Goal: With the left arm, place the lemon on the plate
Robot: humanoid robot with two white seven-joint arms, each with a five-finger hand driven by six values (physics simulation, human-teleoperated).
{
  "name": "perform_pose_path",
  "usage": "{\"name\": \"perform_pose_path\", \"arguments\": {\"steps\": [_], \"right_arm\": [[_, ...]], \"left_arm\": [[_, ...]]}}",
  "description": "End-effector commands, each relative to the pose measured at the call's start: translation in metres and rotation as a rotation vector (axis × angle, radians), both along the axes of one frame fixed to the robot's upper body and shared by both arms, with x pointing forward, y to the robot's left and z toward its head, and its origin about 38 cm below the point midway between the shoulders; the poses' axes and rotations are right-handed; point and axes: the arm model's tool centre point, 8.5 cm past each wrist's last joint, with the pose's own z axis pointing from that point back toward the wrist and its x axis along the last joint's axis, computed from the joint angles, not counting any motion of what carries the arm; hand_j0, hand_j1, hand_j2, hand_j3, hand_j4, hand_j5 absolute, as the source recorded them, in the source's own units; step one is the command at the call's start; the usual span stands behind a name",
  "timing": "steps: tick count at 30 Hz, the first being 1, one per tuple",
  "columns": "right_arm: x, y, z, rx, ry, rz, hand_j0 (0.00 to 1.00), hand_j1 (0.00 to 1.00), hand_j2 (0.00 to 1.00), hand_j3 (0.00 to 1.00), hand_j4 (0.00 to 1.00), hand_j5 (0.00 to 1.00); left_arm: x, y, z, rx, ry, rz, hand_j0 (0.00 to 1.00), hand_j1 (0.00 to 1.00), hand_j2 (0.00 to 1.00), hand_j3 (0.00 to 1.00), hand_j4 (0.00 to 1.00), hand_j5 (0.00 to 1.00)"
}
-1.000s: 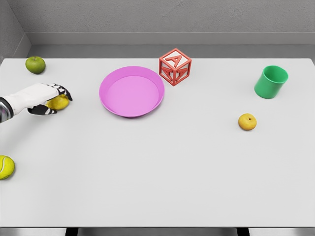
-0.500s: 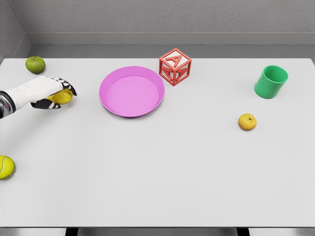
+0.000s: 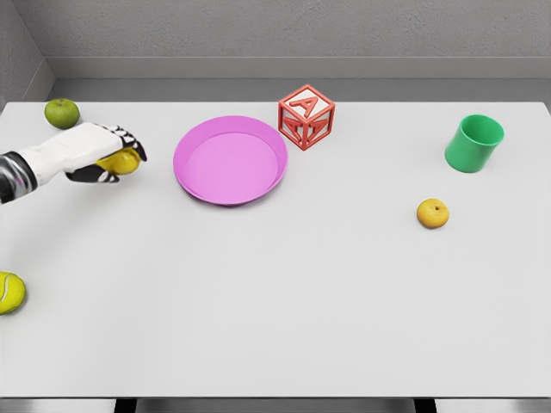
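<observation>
The carrying step is under way: the white left hand with its dark-tipped fingers is curling round the small yellow lemon, and the fruit is sitting inside that grip, tucked under the knuckles and above the thumb. Whether it is clear of the flat white worktop is hard to judge from this angle, but I would say it is being held just off the surface.

Behind the fingers, toward the far left corner, a round green apple is resting near the hand but apart from it. Well below the fingers, at the near left edge, a yellow-green tennis ball is lying half out of view.

To the right of the fingers, with a strip of bare worktop between, the shallow round pink plate is waiting with nothing in it. The next move, as I see it, is calling for a short sideways carry over the near rim, then a lowering and a loosening of the grip so the lemon does not roll out.

The lemon is showing only partly: a smooth, bright yellow curve, mostly hidden by the hand.
</observation>
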Motion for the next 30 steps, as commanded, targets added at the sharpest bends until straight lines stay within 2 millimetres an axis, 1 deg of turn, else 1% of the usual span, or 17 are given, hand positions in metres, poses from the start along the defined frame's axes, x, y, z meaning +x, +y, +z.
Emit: {"name": "perform_pose_path", "arguments": {"steps": [1,4,5,6,9,10,12,13,17,20,22,23,27,28,29,30], "right_arm": [[0.0,0.0,0.0,0.0,-0.001,0.0,1.0,1.0,1.0,1.0,1.0,1.0],[0.0,0.0,0.0,0.0,-0.001,0.0,1.0,1.0,1.0,1.0,1.0,1.0],[0.0,0.0,0.0,0.0,0.001,0.0,1.0,1.0,1.0,1.0,1.0,1.0],[0.0,0.0,0.0,0.0,-0.001,0.0,1.0,1.0,1.0,1.0,1.0,1.0],[0.0,0.0,0.0,0.0,0.001,0.0,1.0,1.0,1.0,1.0,1.0,1.0],[0.0,0.0,0.0,0.0,-0.001,0.0,1.0,1.0,1.0,1.0,1.0,1.0],[0.0,0.0,0.0,0.0,0.001,0.0,1.0,1.0,1.0,1.0,1.0,1.0],[0.0,0.0,0.0,0.0,0.001,0.0,1.0,1.0,1.0,1.0,1.0,1.0],[0.0,0.0,0.0,0.0,-0.001,0.0,1.0,1.0,1.0,1.0,1.0,1.0],[0.0,0.0,0.0,0.0,-0.001,0.0,1.0,1.0,1.0,1.0,1.0,1.0],[0.0,0.0,0.0,0.0,-0.001,0.0,1.0,1.0,1.0,1.0,1.0,1.0],[0.0,0.0,0.0,0.0,0.001,0.0,1.0,1.0,1.0,1.0,1.0,1.0],[0.0,0.0,0.0,0.0,-0.001,0.0,1.0,1.0,1.0,1.0,1.0,1.0],[0.0,0.0,0.0,0.0,-0.001,0.0,1.0,1.0,1.0,1.0,1.0,1.0],[0.0,0.0,0.0,0.0,-0.001,0.0,1.0,1.0,1.0,1.0,1.0,1.0],[0.0,0.0,0.0,0.0,-0.001,0.0,1.0,1.0,1.0,1.0,1.0,1.0]], "left_arm": [[0.0,-0.005,0.003,-0.015,-0.011,-0.01,0.58,0.58,0.58,0.58,0.58,0.58],[0.0,-0.018,0.004,-0.033,-0.02,-0.033,0.58,0.58,0.58,0.58,0.58,0.58],[0.0,-0.019,0.003,-0.04,-0.018,-0.035,0.59,0.59,0.59,0.59,0.59,0.59],[0.001,-0.025,0.003,-0.051,-0.021,-0.046,0.58,0.58,0.58,0.58,0.58,0.58],[0.0,-0.031,0.005,-0.06,-0.027,-0.057,0.59,0.59,0.59,0.59,0.59,0.59],[0.0,-0.038,0.005,-0.071,-0.032,-0.069,0.59,0.59,0.59,0.59,0.59,0.59],[0.0,-0.041,0.006,-0.075,-0.033,-0.075,0.59,0.59,0.59,0.59,0.59,0.59],[0.0,-0.047,0.006,-0.083,-0.037,-0.086,0.59,0.59,0.59,0.59,0.59,0.59],[0.0,-0.058,0.007,-0.1,-0.042,-0.102,0.59,0.59,0.59,0.59,0.59,0.59],[0.0,-0.07,0.006,-0.122,-0.045,-0.118,0.59,0.59,0.59,0.59,0.59,0.59],[0.001,-0.073,0.006,-0.131,-0.045,-0.12,0.59,0.59,0.59,0.59,0.59,0.59],[0.003,-0.08,0.009,-0.143,-0.052,-0.129,0.58,0.58,0.58,0.58,0.58,0.58],[0.004,-0.086,0.009,-0.154,-0.054,-0.136,0.58,0.58,0.58,0.58,0.58,0.58],[0.007,-0.096,0.013,-0.17,-0.065,-0.15,0.59,0.59,0.59,0.59,0.59,0.59],[0.007,-0.1,0.015,-0.185,-0.07,-0.155,0.83,0.83,0.83,0.83,0.83,0.83],[0.01,-0.11,0.02,-0.204,-0.082,-0.166,1.0,1.0,1.0,1.0,1.0,1.0]]}}
